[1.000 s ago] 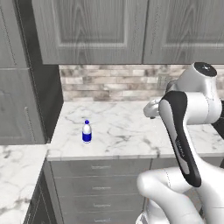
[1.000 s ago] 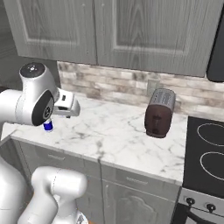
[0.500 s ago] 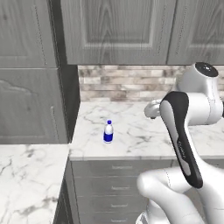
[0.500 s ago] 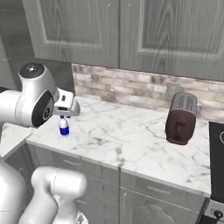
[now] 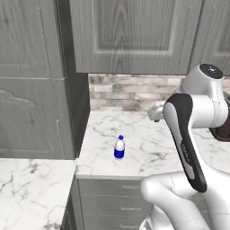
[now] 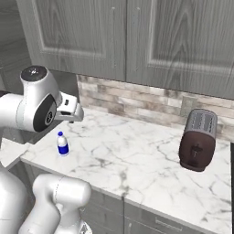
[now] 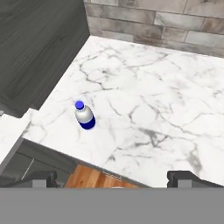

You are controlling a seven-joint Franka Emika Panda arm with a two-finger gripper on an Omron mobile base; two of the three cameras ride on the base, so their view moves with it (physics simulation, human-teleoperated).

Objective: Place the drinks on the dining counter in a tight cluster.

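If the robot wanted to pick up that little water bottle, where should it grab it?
Probably around the labelled body of the water bottle, below the blue cap. It stands upright, alone near the worktop's front left corner, so the open gripper could come from the front or above, fingers either side.

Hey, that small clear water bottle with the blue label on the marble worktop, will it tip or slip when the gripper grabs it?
The small clear water bottle with the blue label stands upright, taller than wide, so a sideways nudge would probably tip it. Its round, smooth body might slip or roll.
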